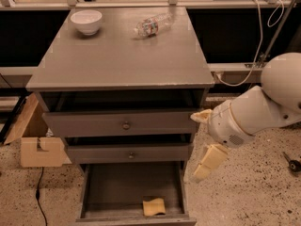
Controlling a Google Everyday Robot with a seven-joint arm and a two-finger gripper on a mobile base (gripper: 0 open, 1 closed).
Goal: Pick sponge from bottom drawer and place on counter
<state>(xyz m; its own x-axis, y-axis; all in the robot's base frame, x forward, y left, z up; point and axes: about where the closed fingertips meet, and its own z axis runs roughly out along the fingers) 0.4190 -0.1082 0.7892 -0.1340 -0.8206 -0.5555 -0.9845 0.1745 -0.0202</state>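
Observation:
The yellow sponge (154, 206) lies slightly curled at the front right of the open bottom drawer (122, 187), a dark-grey tray pulled out at the foot of the cabinet. The grey counter (117, 60) is the cabinet's flat top. My gripper (195, 146) is at the cabinet's right side, level with the two knobbed drawers, above and to the right of the sponge. Its tan fingers (210, 160) stand wide apart and hold nothing. The white arm reaches in from the right.
A white bowl (86, 21) and a plastic bottle (151, 25) lying on its side are at the back of the counter. A tan cardboard box (37, 149) stands on the speckled floor at the left. Cables (256, 55) hang at the right.

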